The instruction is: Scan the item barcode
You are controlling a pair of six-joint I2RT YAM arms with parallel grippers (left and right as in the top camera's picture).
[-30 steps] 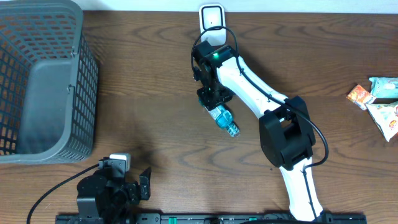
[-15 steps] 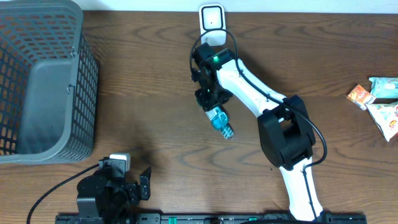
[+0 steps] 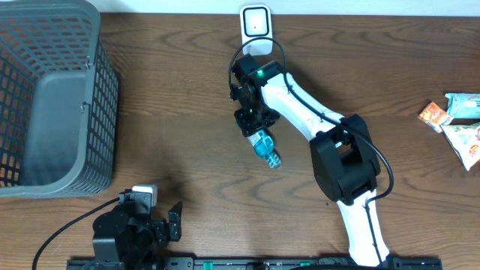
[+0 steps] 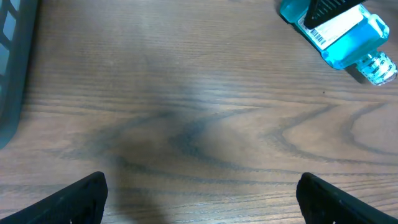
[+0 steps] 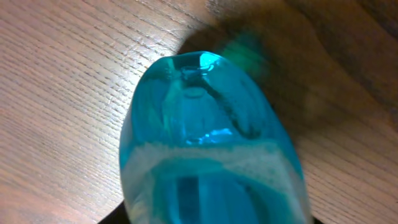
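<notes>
A blue bottle with a clear cap hangs from my right gripper, which is around its lower body just in front of the white scanner at the table's far edge. The bottle fills the right wrist view, base outward, over the wood. In the left wrist view the bottle appears at the top right with a white barcode label on its side. My left gripper is wide open over bare wood at the near left, holding nothing.
A grey mesh basket stands at the far left; its edge shows in the left wrist view. Several snack packets lie at the right edge. The right arm's white links cross the middle.
The bottle's cap end has swung a little to the left under the right gripper. The left arm has not moved.
</notes>
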